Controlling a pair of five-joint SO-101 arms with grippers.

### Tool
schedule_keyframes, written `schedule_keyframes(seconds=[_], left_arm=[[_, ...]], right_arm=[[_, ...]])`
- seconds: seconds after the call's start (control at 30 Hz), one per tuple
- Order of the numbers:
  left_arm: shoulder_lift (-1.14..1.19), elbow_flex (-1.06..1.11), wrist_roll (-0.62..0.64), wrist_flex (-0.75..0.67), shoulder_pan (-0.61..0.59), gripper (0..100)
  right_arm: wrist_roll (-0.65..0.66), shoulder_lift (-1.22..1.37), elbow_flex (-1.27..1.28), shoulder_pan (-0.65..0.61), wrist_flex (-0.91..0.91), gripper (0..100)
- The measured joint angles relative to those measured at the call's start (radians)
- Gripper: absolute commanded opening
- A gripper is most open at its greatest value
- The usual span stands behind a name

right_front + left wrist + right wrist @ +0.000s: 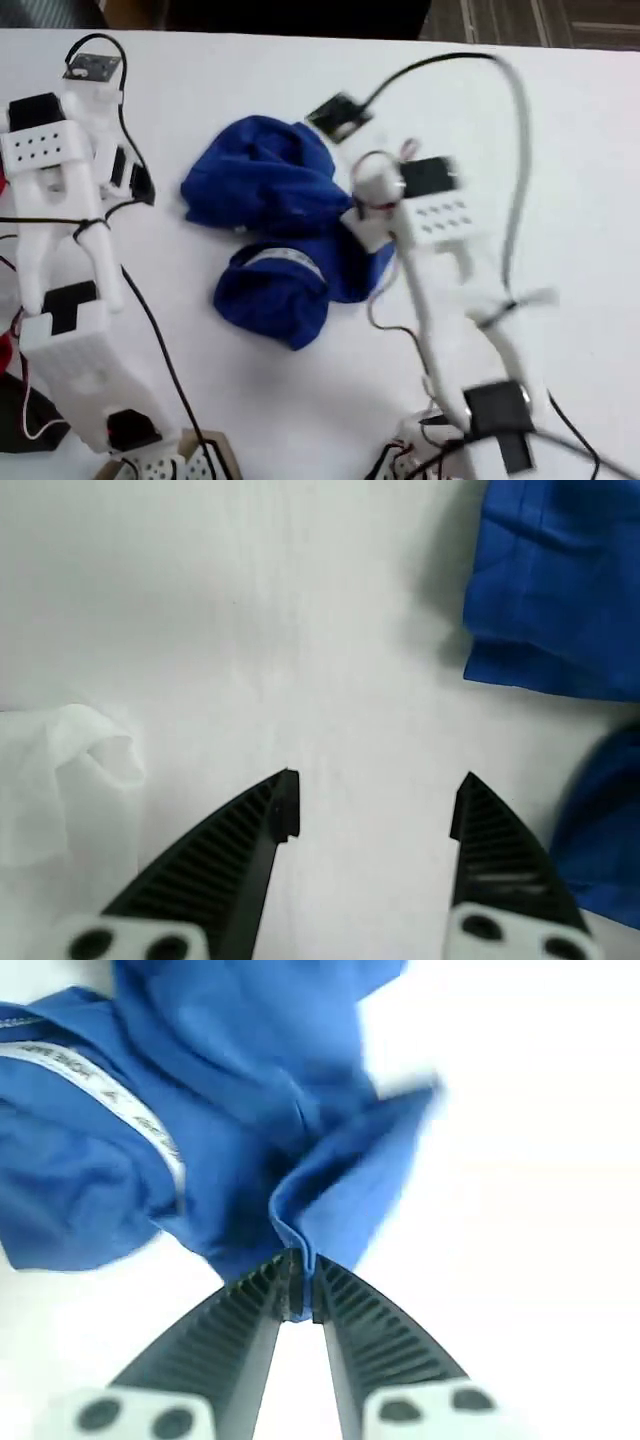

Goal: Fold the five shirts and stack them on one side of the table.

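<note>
The worktop (570, 150) is plain white and smooth, and it takes nearly the whole high view. Beyond its far edge there is a dark strip of the room, with a brownish floor (520, 18) toward the far right corner. At the left edge, near the near corner, something red (6, 350) and something black lie beside the base of the left arm, and a brown piece like cardboard (218, 452) shows at the near edge. Thin black cables (165, 360) run over the white surface by both arms.

One blue shirt (270, 185) lies crumpled about in the middle of the worktop, in two bunched lumps, one nearer the far edge and one nearer the near edge. A white band with print runs along its collar (150, 1125).

The right gripper (303, 1265) is at the side of the shirt that faces the right edge. Its jaws are closed and pinch a thin fold of the blue cloth between them, and the fold stands up from the tips.

The left gripper (375, 792) hangs over bare worktop, close to the shirt on the side toward the left edge, but apart from it. Its jaws stand wide apart and hold nothing. A piece of thin white fabric (60, 780) lies on the surface just beside it.
</note>
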Motion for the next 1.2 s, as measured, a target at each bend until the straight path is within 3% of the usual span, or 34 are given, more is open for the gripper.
schedule_keyframes(seconds=[0.37,0.73,1.2], left_arm=[[0.0,0.0,0.0,0.0,0.155,26],[0.0,-0.006,0.0,-0.003,0.284,27],[0.103,0.052,-0.037,-0.098,0.479,27]], right_arm=[[0.106,-0.204,-0.002,0.374,0.006,2.0],[0.112,-0.204,-0.002,0.595,-0.147,2.0],[0.112,-0.204,-0.002,0.632,-0.161,2.0]])
